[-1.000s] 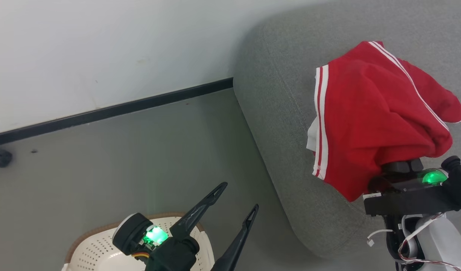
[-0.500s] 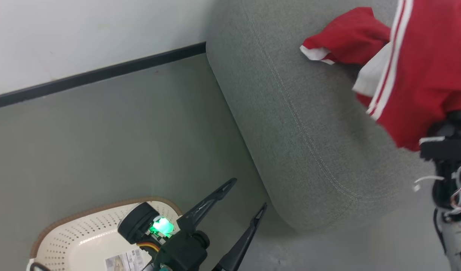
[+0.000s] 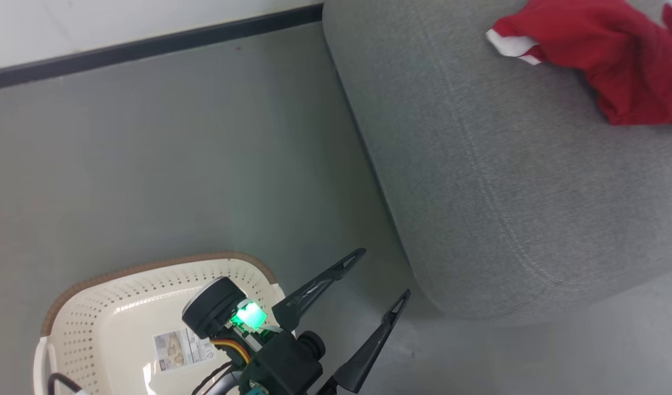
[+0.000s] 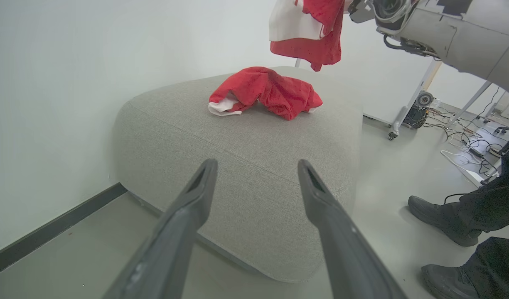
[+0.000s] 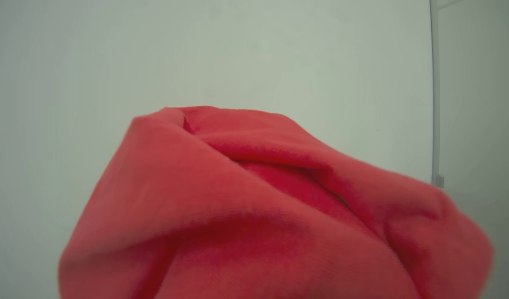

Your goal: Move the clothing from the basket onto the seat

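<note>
White wall (image 3: 67, 22), black skirting (image 3: 149, 48), grey floor (image 3: 176, 164); cables (image 4: 462, 139), apparently, beyond.

I see one red garment (image 4: 264, 91), white trim, crumpled on top of the grey seat (image 3: 506, 181); second red-and-white garment (image 4: 316, 50) hangs in the air above it. Cream perforated basket (image 3: 149, 277) sits upright on the floor near the seat, label visible inside

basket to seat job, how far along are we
Done: one red garment lies on the seat, and the basket floor that shows is bare. In hand: a second red garment hangs from the right arm above the seat. Remaining: set it down. The left gripper is open, empty.
</note>
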Tool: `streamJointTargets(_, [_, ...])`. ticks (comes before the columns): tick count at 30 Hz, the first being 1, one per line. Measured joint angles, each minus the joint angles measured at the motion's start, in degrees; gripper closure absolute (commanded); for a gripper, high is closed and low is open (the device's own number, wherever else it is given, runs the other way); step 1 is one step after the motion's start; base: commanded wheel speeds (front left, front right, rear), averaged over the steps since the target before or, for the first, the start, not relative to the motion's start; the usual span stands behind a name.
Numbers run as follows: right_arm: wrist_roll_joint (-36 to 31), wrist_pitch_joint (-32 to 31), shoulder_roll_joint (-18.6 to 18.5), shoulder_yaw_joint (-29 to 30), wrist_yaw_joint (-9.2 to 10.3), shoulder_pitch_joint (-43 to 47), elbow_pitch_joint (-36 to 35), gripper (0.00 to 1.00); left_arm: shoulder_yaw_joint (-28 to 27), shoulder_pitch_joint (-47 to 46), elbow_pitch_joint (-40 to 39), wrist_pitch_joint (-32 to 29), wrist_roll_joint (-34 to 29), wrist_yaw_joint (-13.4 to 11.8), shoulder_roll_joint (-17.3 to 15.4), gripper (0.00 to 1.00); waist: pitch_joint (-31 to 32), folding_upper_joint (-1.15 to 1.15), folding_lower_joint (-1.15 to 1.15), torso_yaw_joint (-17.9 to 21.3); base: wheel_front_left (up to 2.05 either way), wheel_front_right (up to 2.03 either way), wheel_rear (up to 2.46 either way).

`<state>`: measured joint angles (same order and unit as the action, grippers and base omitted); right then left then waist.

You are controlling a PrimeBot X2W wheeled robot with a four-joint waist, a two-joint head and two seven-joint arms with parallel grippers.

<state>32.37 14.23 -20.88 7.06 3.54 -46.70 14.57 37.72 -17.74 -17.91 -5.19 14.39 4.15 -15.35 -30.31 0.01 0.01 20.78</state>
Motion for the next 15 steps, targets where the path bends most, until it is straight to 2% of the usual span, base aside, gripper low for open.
streamJointTargets(5, [0.66, 0.02, -2.22, 1.48, -0.01, -3.59, 4.24, 1.0, 0.54, -1.78, -1.01, -0.34, -0.04, 0.49, 0.07, 0.0, -2.54, 0.0, -0.01, -1.7, 0.0, 0.0, 0.0])
streamJointTargets(15, [1.97, -1.08, -2.61, 0.94, -0.62, -5.86, 14.55, 1.0, 0.68, -4.41, -1.18, -0.23, -0.54, 1.43, -0.01, 0.0, -7.54, 0.0, -0.01, -5.09, 0.0, 0.0, 0.0])
